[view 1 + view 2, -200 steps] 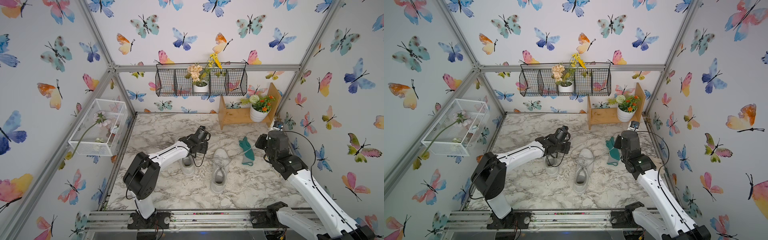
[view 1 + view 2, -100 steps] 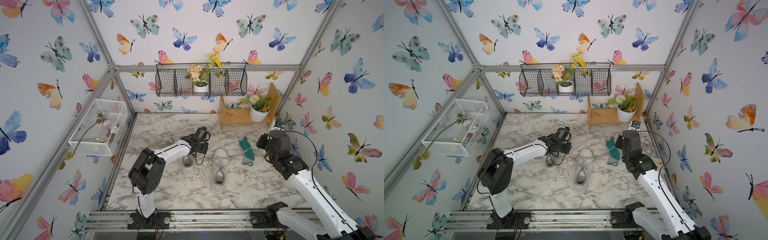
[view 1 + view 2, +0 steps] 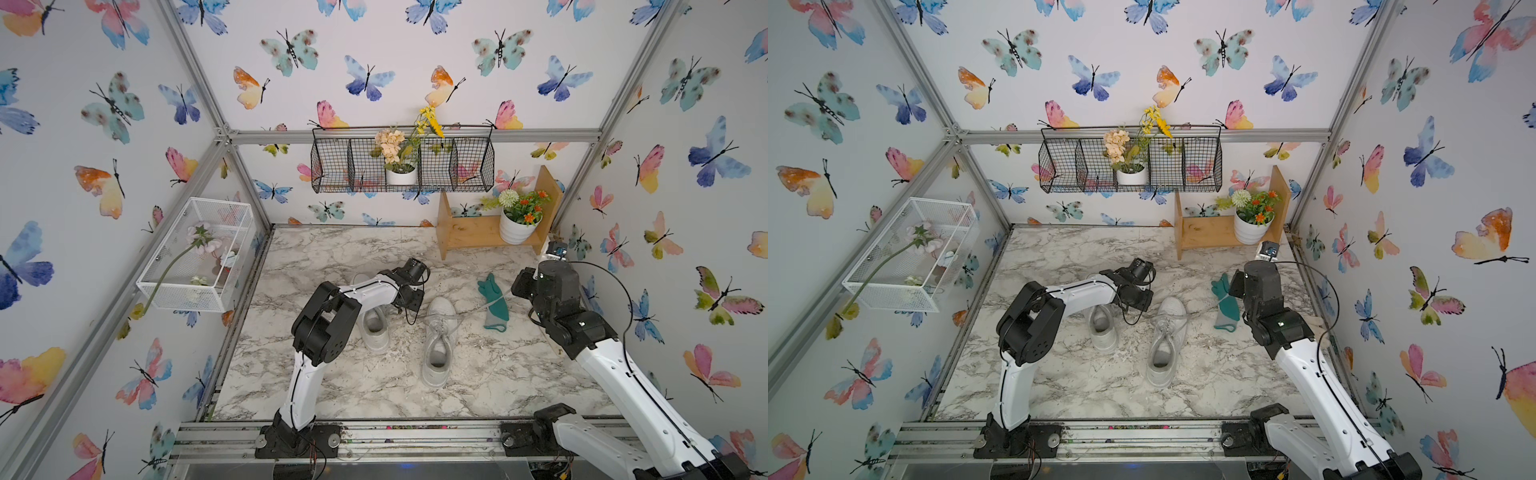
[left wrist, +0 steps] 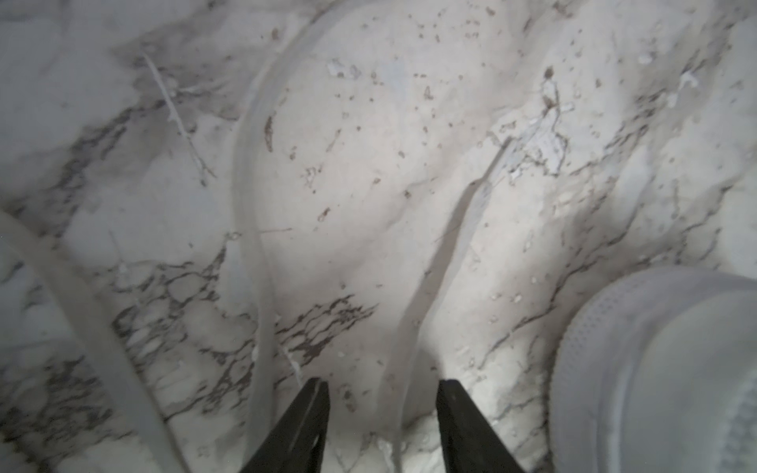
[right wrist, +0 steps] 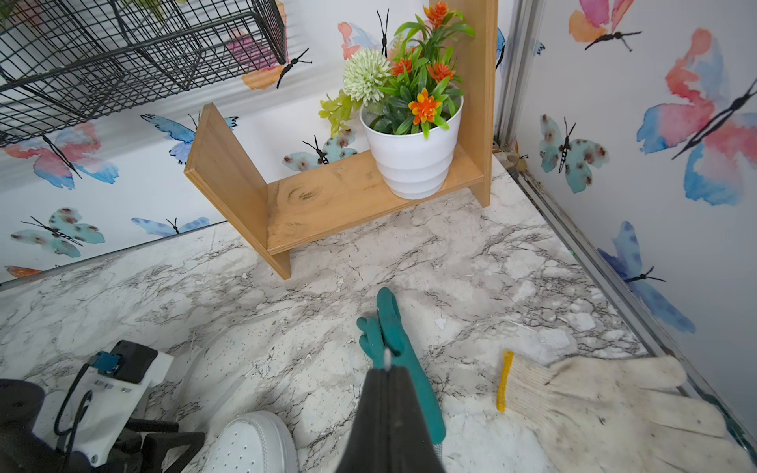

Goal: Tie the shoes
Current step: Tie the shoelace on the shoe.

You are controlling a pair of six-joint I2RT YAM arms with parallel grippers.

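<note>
Two white shoes stand side by side in both top views, one shoe (image 3: 375, 330) under my left arm and the other shoe (image 3: 437, 345) to its right. My left gripper (image 4: 385, 383) hangs low over the marble between their toes. It is open, and a loose white lace (image 4: 442, 262) runs between its fingers, touched by neither. A shoe toe (image 4: 655, 368) lies beside it. My right gripper (image 5: 386, 368) is shut on a lace end, whose white tip pokes out. That lace (image 3: 482, 305) stretches from the right-hand shoe across to my right gripper (image 3: 517, 289).
A teal glove (image 3: 494, 305) lies under the stretched lace, and a white knit glove (image 5: 606, 405) lies by the right wall. A wooden shelf (image 3: 478, 237) with a flower pot (image 3: 517, 230) stands at the back right. A black wire basket (image 3: 353, 166) hangs on the back wall.
My left gripper has opened and let go of the lace. The left arm's elbow has swung forward and lower. The right arm has barely moved.
</note>
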